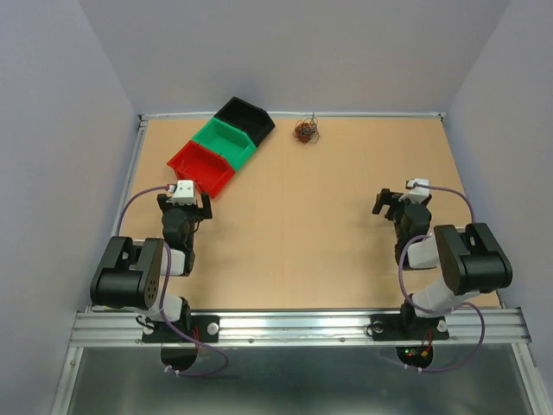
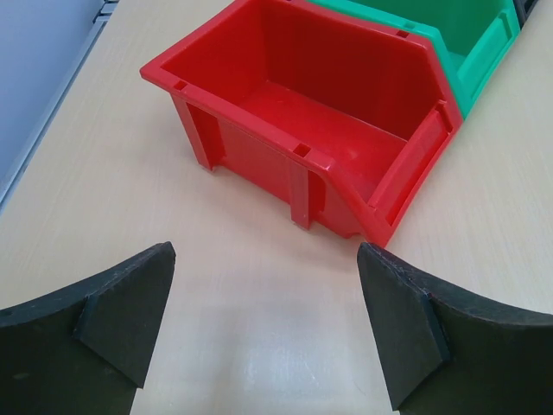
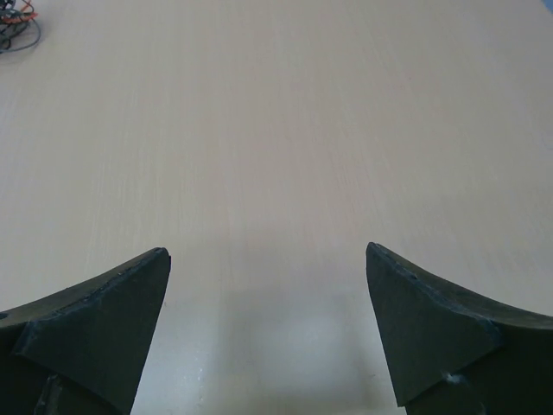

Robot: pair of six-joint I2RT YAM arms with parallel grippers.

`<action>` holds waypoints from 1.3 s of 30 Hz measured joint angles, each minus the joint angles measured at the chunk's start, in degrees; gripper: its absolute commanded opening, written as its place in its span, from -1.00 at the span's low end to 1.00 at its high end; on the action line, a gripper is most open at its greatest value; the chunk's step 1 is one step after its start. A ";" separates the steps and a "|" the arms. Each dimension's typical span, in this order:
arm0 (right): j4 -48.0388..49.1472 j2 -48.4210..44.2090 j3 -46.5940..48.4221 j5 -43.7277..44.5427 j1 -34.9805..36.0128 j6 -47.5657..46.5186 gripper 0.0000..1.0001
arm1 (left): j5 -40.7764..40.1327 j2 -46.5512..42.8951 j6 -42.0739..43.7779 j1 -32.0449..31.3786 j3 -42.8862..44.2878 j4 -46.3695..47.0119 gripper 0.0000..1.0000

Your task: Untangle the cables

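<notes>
Far off, cables (image 1: 305,131) lie near three bins (image 1: 223,141) — left hand (image 2: 266,259), right hand (image 3: 268,259) both wide.

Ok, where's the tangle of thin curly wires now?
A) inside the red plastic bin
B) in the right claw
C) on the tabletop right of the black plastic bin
C: the tangle of thin curly wires lies on the wooden tabletop near its far edge, just right of the black plastic bin.
</notes>
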 measured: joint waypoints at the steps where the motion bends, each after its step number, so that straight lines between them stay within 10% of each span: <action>1: -2.71 -1.42 0.79 -0.11 0.44 -0.48 1.00 | 0.11 0.00 0.04 0.00 0.00 0.00 0.98; 9: -31.06 -2.56 28.59 -4.87 4.42 13.07 1.00 | 1.25 -0.04 0.42 0.00 0.00 -0.02 0.98; 22: -46.51 35.50 67.14 -32.24 4.37 23.71 1.00 | 1.49 -0.04 0.59 0.00 0.02 0.04 0.98; 33: -22.34 50.03 77.81 -48.83 2.25 49.75 1.00 | 1.49 -0.04 0.59 0.00 0.02 0.02 0.98; 39: -30.18 52.96 84.65 -43.93 3.91 46.16 1.00 | 1.51 -0.04 0.59 0.02 0.02 0.04 0.98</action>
